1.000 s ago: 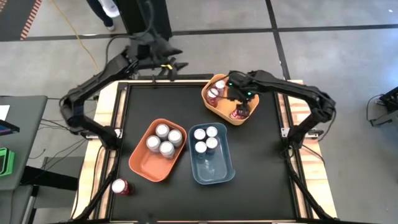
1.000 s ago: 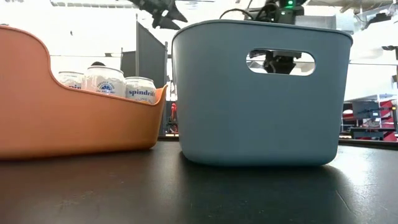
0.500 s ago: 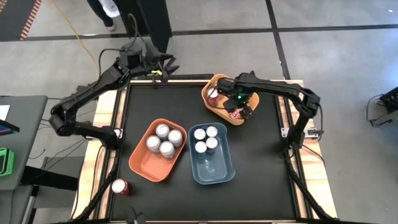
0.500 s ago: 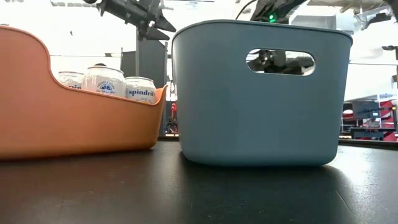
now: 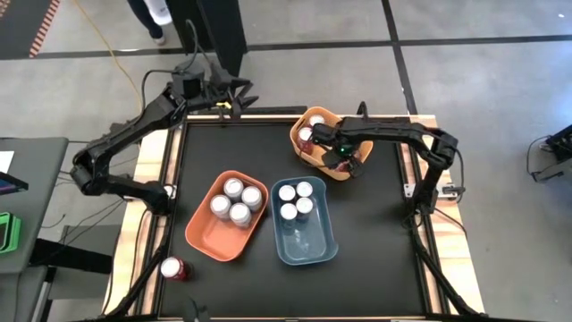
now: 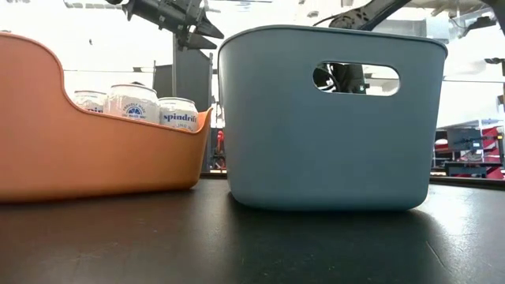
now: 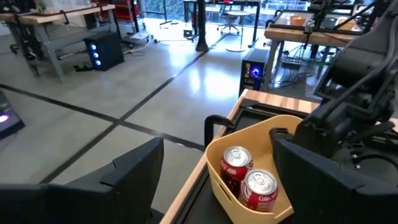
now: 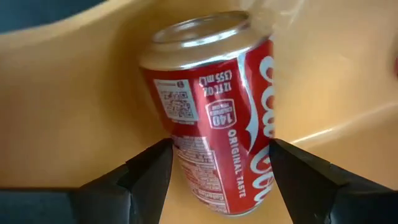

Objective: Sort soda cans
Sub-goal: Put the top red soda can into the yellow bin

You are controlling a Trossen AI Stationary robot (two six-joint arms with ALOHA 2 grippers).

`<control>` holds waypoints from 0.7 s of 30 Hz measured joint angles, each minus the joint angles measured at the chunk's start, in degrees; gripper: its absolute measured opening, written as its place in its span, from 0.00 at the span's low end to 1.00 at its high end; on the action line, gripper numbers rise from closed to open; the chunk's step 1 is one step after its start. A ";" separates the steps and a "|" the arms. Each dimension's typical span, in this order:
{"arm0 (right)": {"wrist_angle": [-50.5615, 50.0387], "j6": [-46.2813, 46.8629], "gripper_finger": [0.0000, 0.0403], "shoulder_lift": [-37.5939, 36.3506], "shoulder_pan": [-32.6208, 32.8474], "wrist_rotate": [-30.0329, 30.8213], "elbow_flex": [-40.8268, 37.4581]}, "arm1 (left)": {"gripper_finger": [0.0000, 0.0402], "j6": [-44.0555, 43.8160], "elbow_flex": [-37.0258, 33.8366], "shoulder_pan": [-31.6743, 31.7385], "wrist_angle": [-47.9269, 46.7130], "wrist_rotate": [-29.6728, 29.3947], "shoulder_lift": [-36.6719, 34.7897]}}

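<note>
Lowered since earlier, your right gripper (image 8: 217, 171) is open around a red can (image 8: 217, 112) in the yellow bin (image 5: 313, 156), table's 1 o'clock; left gripper (image 5: 241, 94) open.

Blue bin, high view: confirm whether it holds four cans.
Yes, four silver-topped cans cluster at one end of the blue bin.

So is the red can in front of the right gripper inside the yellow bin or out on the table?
Inside. The right wrist view shows the red can against the yellow bin wall, between the right gripper's fingers.
</note>
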 joint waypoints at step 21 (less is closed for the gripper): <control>11.31 -2.79 0.71 -0.63 -4.97 -6.26 -5.68 | 0.74 0.72 0.02 0.00 -0.52 0.25 0.02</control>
